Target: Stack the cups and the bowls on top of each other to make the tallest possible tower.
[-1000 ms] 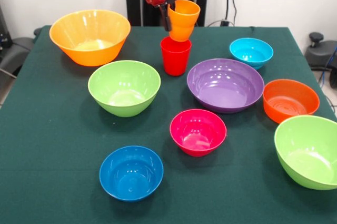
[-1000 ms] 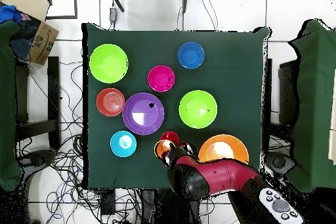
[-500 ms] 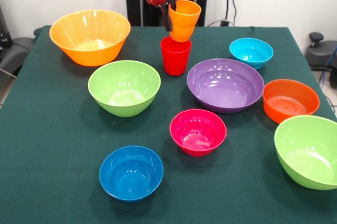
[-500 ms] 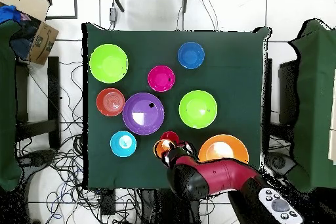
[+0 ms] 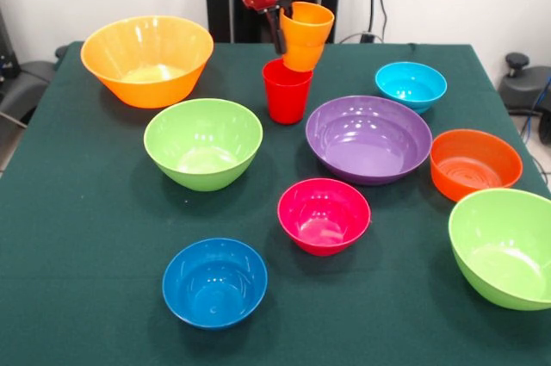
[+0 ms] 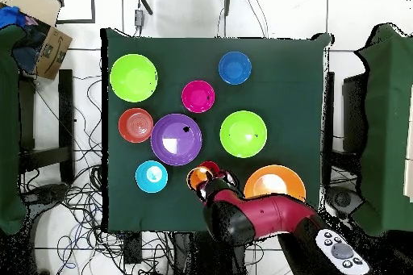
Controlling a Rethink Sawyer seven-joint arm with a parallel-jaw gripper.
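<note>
- While my hand (image 5: pixel 282 32) is clamped on the rim of the orange cup (image 5: pixel 305 34), it hangs tilted just above the red cup (image 5: pixel 286 90) — its bottom sits at the red cup's mouth, and I cannot tell whether they touch.
- The red cup stands upright on the green tabletop (image 5: pixel 86 237), toward its far side, with nothing else stacked on it.
- From overhead, my hand (image 6: pixel 211 183) and the orange cup (image 6: pixel 198 178) cover most of the red cup (image 6: pixel 211 166).
- Just beside the red cup lies the wide purple bowl (image 5: pixel 368 138); the light blue bowl (image 5: pixel 411 84) sits beyond it.
- On the other side are a lime green bowl (image 5: pixel 203 142) and, farther back, the large yellow-orange bowl (image 5: pixel 147 58).
- The orange bowl (image 5: pixel 475 164) rests near the purple one, with the second lime green bowl (image 5: pixel 506 247) at the tabletop's edge.
- Nearer the camera sit the small pink bowl (image 5: pixel 324 215) and the dark blue bowl (image 5: pixel 214 282) — each apart, all open side up.
</note>
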